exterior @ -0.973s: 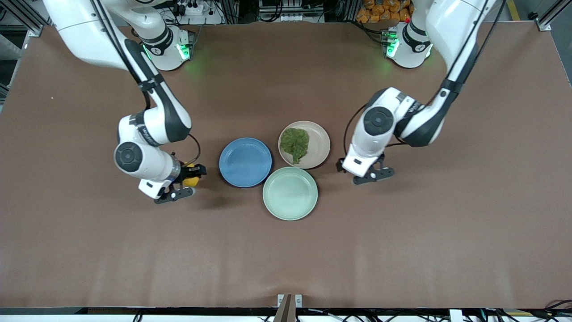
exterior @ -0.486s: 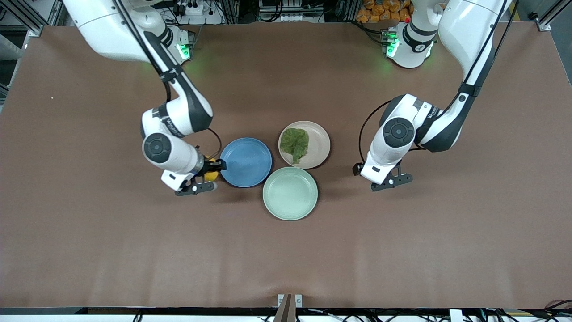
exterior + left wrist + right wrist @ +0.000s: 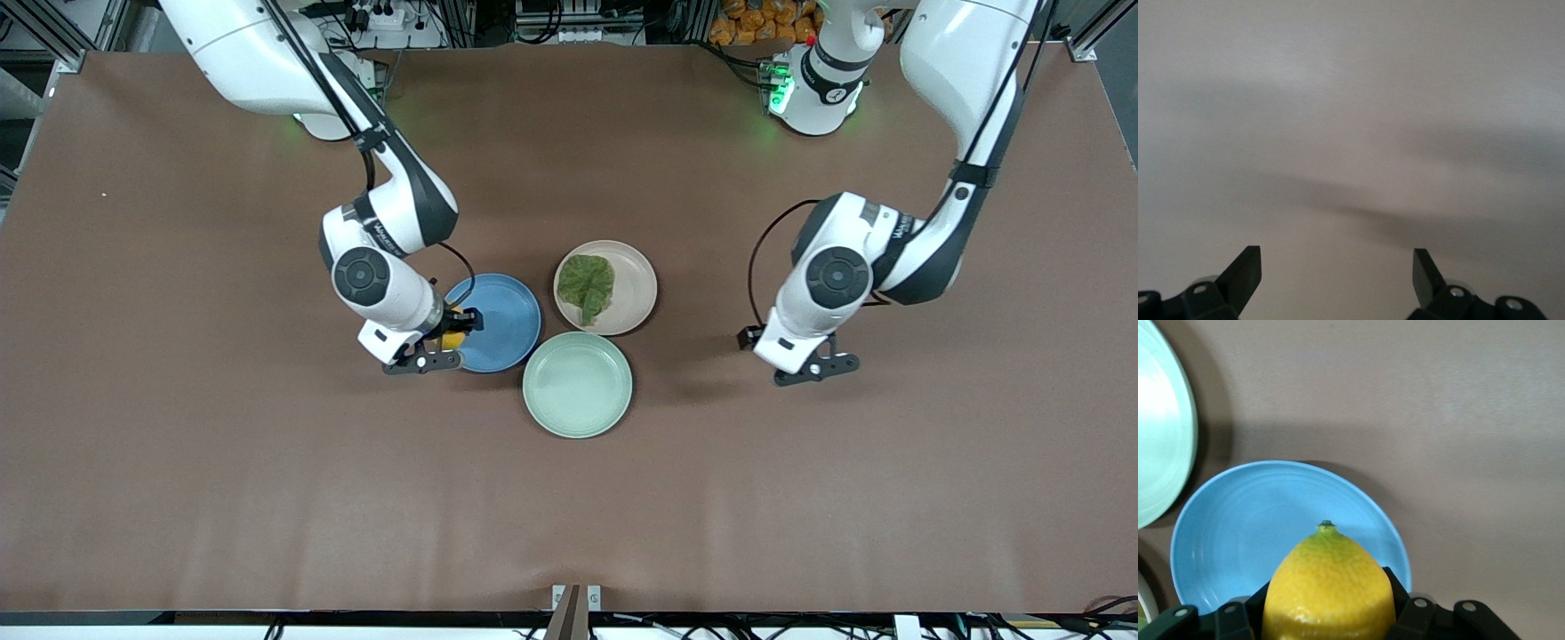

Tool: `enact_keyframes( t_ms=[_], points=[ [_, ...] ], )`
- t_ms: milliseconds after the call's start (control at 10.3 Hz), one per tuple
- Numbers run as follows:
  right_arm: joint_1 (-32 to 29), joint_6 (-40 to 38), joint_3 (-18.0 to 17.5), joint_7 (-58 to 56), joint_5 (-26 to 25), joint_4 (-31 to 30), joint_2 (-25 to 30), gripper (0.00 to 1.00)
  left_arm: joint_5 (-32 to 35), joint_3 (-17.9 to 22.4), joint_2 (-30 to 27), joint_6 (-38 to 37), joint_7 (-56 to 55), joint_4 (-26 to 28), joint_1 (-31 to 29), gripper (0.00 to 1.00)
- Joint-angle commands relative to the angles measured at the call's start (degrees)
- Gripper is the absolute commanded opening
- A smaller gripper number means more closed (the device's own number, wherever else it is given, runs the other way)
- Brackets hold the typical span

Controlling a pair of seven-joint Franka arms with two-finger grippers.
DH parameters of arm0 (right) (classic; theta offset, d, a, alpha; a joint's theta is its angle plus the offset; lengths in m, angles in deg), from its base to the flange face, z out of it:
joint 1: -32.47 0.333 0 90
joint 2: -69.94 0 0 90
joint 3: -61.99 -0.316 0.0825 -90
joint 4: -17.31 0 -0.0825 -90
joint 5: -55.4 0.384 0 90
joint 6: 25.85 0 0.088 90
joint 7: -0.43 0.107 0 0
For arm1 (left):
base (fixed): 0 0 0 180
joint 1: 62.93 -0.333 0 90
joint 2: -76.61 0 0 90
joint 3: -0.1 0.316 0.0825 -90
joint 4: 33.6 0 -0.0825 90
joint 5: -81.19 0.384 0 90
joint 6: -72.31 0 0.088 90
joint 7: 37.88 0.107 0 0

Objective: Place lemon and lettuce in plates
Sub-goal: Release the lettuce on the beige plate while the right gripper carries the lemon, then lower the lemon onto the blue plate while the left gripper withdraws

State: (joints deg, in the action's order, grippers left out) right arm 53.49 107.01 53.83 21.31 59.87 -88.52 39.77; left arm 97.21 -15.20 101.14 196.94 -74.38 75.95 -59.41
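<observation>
The right gripper, pinching the lemon, hangs over the edge of the blue plate. The lettuce lies in the beige-pink plate; a mint-green plate sits nearer the camera. The left gripper, fingers spread, hangs over bare tabletop.

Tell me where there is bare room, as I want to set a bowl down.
Bare brown table spreads nearer the camera than the pale mint-green plate, and toward both arms' ends. Crowded: the middle, where it adjoins the round blue plate and the beige-pink plate bearing the dark green lettuce leaf.
</observation>
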Motion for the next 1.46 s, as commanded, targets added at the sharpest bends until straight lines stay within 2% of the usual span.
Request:
enact_keyframes(
  t_ms=[0, 292, 486, 681, 876, 1070, 1168, 1265, 1362],
  points=[
    [2.17, 2.92, 0.16, 1.98, 0.72, 0.1, -1.99, 0.43, -0.1, 7.01, -3.86, -0.26, 7.98, 2.58, 2.88, 1.0],
    [3.41, 3.37, 0.25, 1.98, 0.54, 0.1, -3.13, 0.44, -9.83, 12.91, -12.11, 0.0, 22.3, 9.42, 2.98, 1.0],
    [4.55, 5.03, 0.25, 1.98, 0.37, 0.01, -4.36, 0.45, -10.83, 13.9, -17.74, 0.09, 24.11, 12.86, 2.98, 1.0],
    [4.81, 6.88, 0.25, 1.89, 0.02, 0.01, -5.5, 0.48, -10.83, 13.9, -24.06, 0.09, 24.19, 13.67, 2.89, 1.0],
    [5.87, 7.24, 0.43, 1.89, -0.16, 0.01, -6.21, 0.52, -12.92, 13.9, -27.24, 0.09, 24.19, 11.57, 2.89, 1.0],
    [5.87, 8.02, 0.43, 1.89, -0.25, 0.09, -6.65, 0.6, -15.31, 13.9, -28.22, -0.52, 24.63, 6.75, 2.89, 1.0],
    [5.87, 8.03, 0.43, 1.89, -0.25, 0.1, -6.91, 0.71, -15.92, 13.81, -28.13, -2.7, 25.42, 4.11, 2.89, 1.0],
    [5.87, 8.03, 0.43, 1.89, -0.25, 0.1, -6.91, 0.78, -18.02, 13.9, -27.52, -6.99, 25.86, 0.26, 2.98, 1.0],
    [5.87, 8.03, 0.51, 1.89, -0.34, 0.1, -6.91, 0.95, -18.56, 13.9, -26.91, -11.2, 26.65, -3.26, 3.15, 1.0]
  ],
)
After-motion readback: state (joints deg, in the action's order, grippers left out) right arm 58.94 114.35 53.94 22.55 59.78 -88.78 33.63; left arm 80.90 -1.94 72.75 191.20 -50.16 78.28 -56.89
